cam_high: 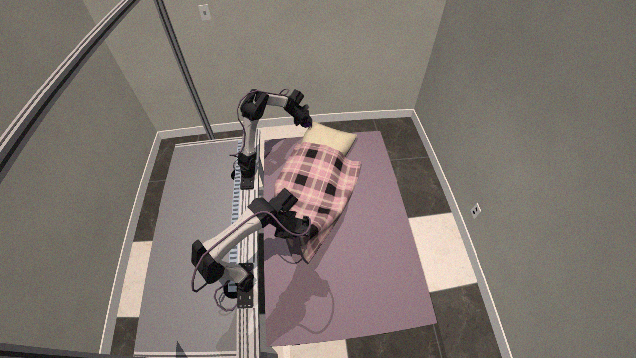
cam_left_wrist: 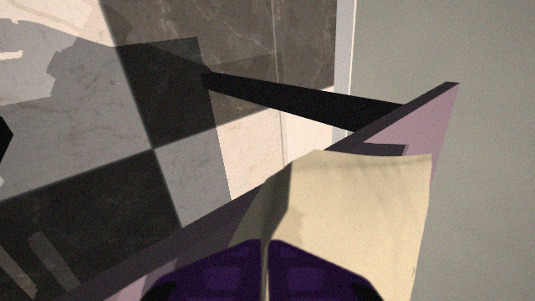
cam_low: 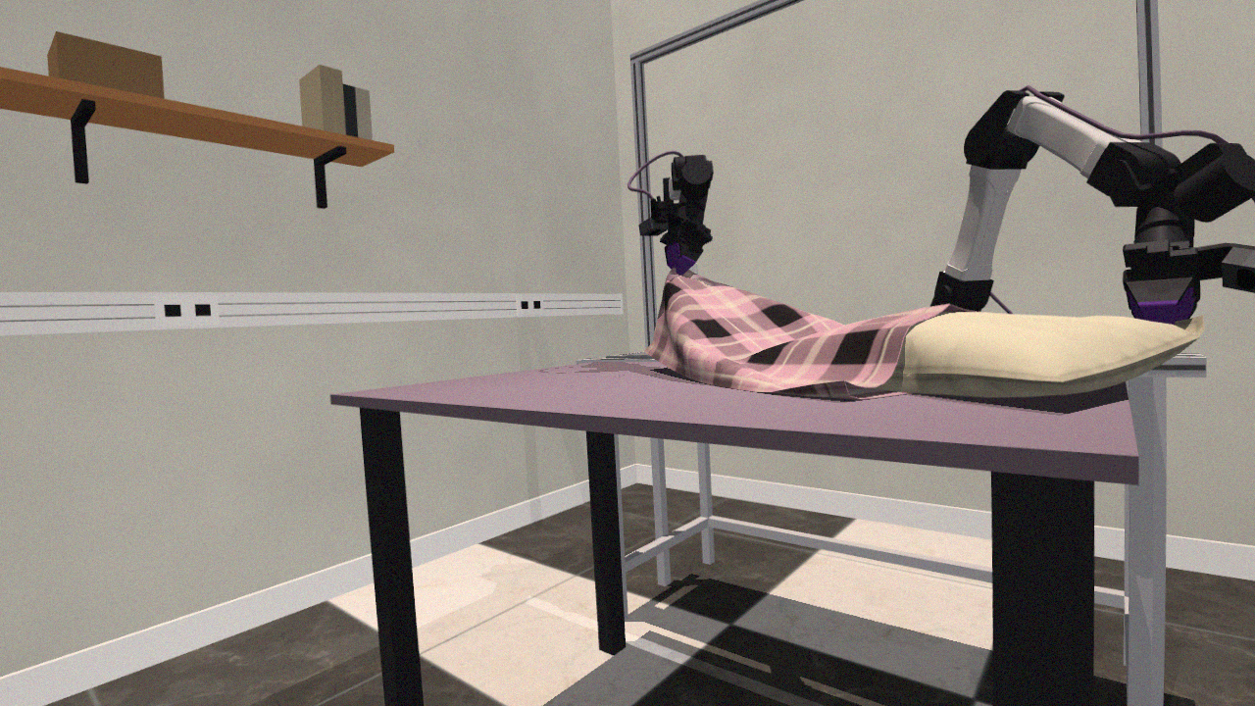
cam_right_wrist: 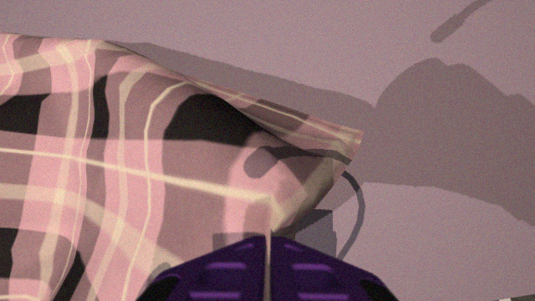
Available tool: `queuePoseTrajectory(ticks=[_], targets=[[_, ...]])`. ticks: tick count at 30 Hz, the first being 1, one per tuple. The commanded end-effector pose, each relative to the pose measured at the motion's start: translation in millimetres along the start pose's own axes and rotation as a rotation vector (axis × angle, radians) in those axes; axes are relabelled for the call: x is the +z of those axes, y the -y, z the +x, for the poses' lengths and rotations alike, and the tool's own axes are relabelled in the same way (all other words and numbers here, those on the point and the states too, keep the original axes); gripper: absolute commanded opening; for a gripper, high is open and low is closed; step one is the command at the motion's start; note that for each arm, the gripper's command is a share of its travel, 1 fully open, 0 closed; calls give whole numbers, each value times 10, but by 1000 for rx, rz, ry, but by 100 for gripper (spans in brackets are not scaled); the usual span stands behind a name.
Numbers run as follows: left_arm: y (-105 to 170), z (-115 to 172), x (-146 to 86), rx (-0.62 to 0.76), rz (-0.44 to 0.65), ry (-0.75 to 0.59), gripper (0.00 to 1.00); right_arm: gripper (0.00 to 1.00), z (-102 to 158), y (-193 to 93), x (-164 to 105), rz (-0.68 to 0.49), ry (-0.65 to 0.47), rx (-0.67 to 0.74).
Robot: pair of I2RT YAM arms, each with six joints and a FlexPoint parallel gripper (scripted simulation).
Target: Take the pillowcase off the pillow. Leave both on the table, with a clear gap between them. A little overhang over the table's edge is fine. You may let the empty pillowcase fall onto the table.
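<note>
gripping fabric, the right tool point(cam_high: 305, 231) point(cam_low: 679, 269) point(cam_right_wrist: 267, 248) hides the pinched edge of the plaid pillowcase point(cam_high: 318, 178) point(cam_low: 772, 328) point(cam_right_wrist: 138, 167).

Looks like a lab-type robot cell: two arms point(cam_high: 278, 101) point(cam_high: 235, 235) on a metal rail point(cam_high: 248, 324), aluminum frame point(cam_high: 180, 62) point(cam_low: 638, 201), plain gray walls point(cam_high: 555, 111) point(cam_low: 491, 176), wall outlets point(cam_high: 475, 210) point(cam_low: 187, 310), tile floor point(cam_high: 411, 182) point(cam_low: 491, 588) point(cam_left_wrist: 175, 184); one wood shelf point(cam_low: 201, 120).
</note>
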State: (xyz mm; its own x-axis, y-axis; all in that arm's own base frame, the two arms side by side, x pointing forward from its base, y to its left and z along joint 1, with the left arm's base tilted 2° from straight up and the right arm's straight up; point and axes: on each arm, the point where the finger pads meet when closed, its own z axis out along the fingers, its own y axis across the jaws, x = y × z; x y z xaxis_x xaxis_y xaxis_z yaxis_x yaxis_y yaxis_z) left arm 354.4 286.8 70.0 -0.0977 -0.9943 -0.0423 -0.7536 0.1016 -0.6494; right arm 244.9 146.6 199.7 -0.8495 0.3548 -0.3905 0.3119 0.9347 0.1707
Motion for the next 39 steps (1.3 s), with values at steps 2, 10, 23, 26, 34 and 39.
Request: queuePoseTrajectory(ticks=[2,10,23,26,34,39], targets=[[203,-105,-158,29,42,40,0,0,-147,-67,-115,-26,27,-31],[202,-106,-158,29,41,41,0,0,-343,-258,-357,-111,73,-81],[203,-109,-158,30,41,42,0,0,-616,-437,-794,-227,168,-141],[203,-109,-158,30,41,42,0,0,-683,-525,-833,-246,180,-165],[203,-109,-158,30,41,42,0,0,-816,-586,-1104,-304,242,-202],[203,-109,-158,30,41,42,0,0,-936,-686,-1279,-353,288,-230]])
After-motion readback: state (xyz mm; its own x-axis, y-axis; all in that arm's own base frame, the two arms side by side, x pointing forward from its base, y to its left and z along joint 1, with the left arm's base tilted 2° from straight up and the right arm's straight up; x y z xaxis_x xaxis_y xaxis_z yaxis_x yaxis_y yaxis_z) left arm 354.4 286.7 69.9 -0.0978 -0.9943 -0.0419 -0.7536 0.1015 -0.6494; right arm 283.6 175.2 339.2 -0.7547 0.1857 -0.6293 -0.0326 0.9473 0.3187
